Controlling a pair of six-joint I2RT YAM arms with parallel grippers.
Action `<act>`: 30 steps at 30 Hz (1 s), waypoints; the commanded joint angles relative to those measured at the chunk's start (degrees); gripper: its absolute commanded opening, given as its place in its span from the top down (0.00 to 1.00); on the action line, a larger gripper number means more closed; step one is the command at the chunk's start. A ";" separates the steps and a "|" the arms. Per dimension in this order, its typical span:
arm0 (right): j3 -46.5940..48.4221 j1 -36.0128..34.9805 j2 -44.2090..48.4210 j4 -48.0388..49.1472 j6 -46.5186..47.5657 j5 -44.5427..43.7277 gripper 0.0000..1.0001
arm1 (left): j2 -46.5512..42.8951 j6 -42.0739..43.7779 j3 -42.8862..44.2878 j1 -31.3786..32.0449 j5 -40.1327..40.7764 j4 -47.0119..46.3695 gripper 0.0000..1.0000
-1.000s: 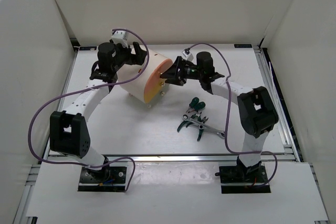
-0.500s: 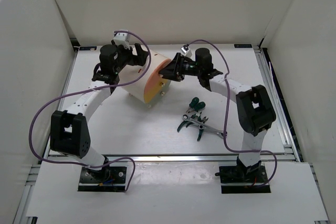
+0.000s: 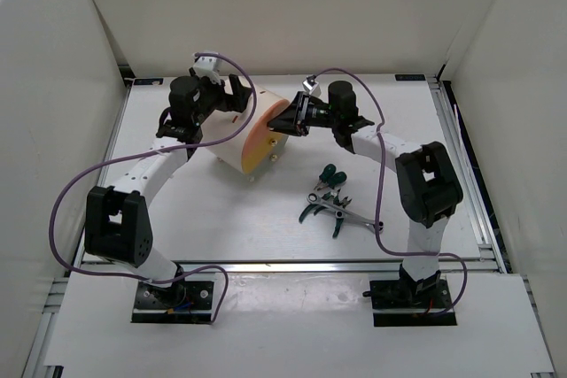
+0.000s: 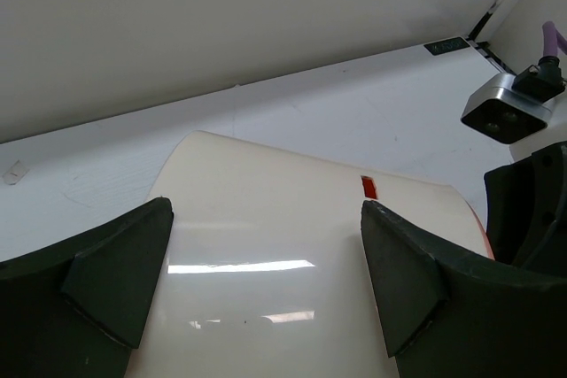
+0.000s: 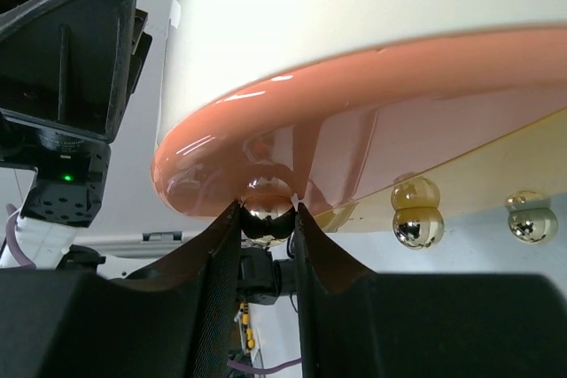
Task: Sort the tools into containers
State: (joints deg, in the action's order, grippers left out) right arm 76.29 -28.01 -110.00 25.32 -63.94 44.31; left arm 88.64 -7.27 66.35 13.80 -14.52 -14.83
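Right of centre in the overhead view: tools point(image 3: 332, 201) heaped on worktop point(image 3: 221, 227), none sorted. Beyond, right gripper point(image 5: 268, 219) pinched onto brass knob point(image 5: 268, 205) of drum point(image 3: 244, 135); no drawer drawn out yet. Farthest, upper left: left gripper point(image 4: 266, 219) spread wide astride the drum's cream wall.

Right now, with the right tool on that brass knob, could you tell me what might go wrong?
The brass knob is small, round and shiny; the right tool could slip off when pulling.
The left tool stands open around the drum, not clamping it, so the drum might slide.
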 commanded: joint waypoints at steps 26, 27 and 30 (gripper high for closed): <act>-14.07 4.98 18.06 -8.44 7.16 0.51 1.00 | 3.20 -1.34 1.42 -0.88 -4.11 7.62 0.03; -14.24 5.24 18.24 -9.14 7.34 0.60 1.00 | 2.94 -1.35 1.33 -0.80 -4.11 7.80 0.03; -15.12 4.98 18.67 -9.93 7.25 -0.63 1.00 | 2.77 -1.35 1.16 -0.80 -4.11 8.06 0.03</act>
State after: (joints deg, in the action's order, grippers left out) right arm 61.69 -23.24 -93.47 17.21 -58.48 44.80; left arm 90.48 -7.14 68.01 13.21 -17.56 -14.76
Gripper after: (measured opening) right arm 0.309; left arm 0.976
